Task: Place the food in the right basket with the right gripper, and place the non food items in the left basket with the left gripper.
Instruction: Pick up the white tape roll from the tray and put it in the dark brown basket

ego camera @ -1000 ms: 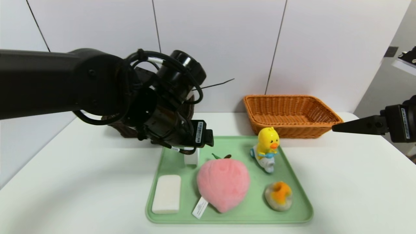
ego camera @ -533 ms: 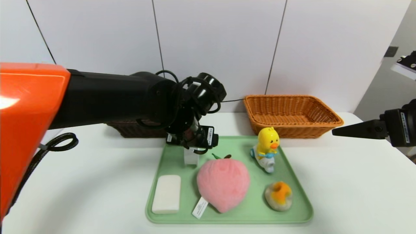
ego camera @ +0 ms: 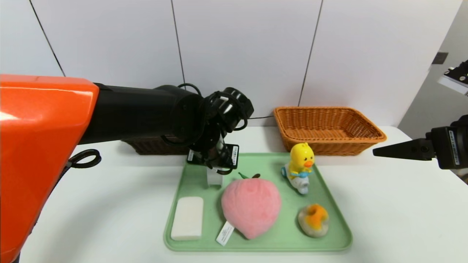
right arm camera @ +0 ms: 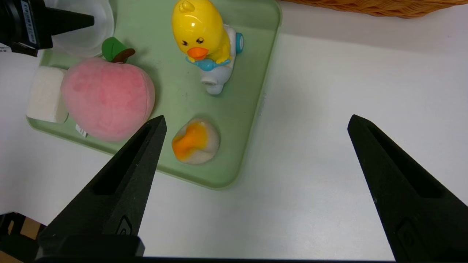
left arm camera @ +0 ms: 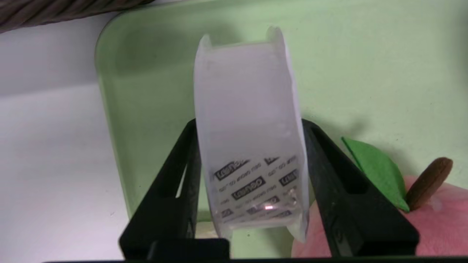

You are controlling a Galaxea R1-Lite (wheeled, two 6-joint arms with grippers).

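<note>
A translucent white tape roll (ego camera: 214,178) (left arm camera: 248,109) stands on edge at the back left corner of the green tray (ego camera: 256,247). My left gripper (ego camera: 215,171) (left arm camera: 248,122) reaches down over it, shut on the roll, with a black finger pressed against each flat side. Also on the tray are a pink plush peach (ego camera: 251,206), a yellow duck toy (ego camera: 300,165), a white bar (ego camera: 187,218) and a grey-and-orange bun (ego camera: 313,220). My right gripper (ego camera: 376,152) (right arm camera: 256,118) hovers open over bare table to the right of the tray.
The orange right basket (ego camera: 329,128) sits behind the tray's right corner. The dark brown left basket (ego camera: 146,148) is mostly hidden behind my left arm. The white table (ego camera: 402,219) spreads around the tray.
My left arm has come down to the tray's back left corner and its jaws have closed onto the tape roll. The right gripper has hardly moved.
</note>
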